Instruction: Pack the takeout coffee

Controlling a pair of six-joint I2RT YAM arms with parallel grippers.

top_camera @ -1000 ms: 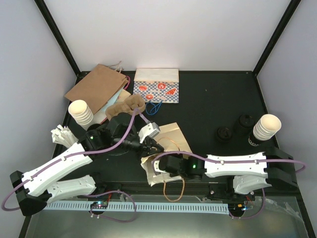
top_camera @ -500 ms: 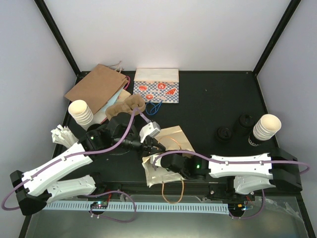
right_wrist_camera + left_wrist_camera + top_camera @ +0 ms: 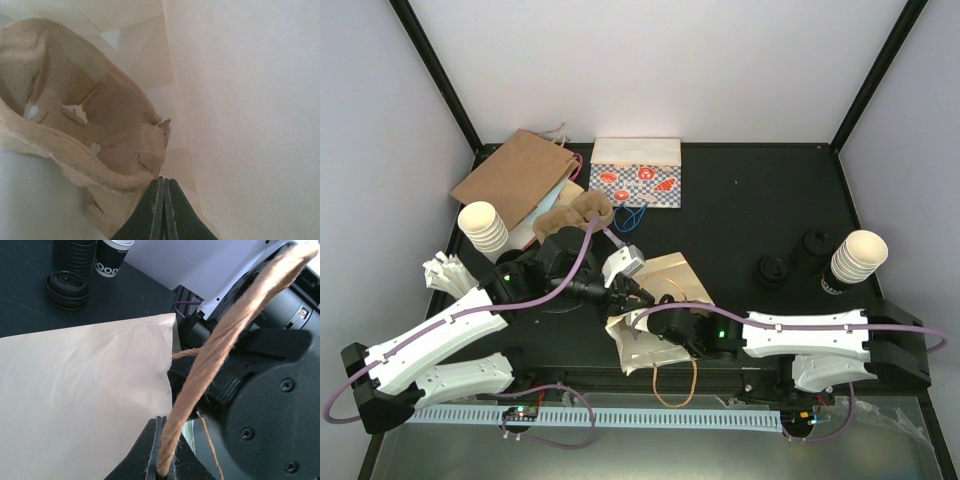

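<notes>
Left wrist view. Editor: "What's gripped?"
Photographer: "Left gripper (image 3: 161, 462) clenched on the twine handle (image 3: 220, 340) of a cream paper bag (image 3: 85, 390). Right gripper (image 3: 161, 200), pressed closed, sits inside the bag beside a pulp cup carrier (image 3: 90, 115)."
Editor: "The takeout coffee?"
Photographer: "Cannot tell; no view shows it."

"GOOD" on black cup (image 3: 110, 259)

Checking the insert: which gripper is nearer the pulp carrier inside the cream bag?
Right. The right gripper is inside the bag, shut tips at the pulp carrier's rim; the left gripper is outside, pinching the bag's handle.
</notes>
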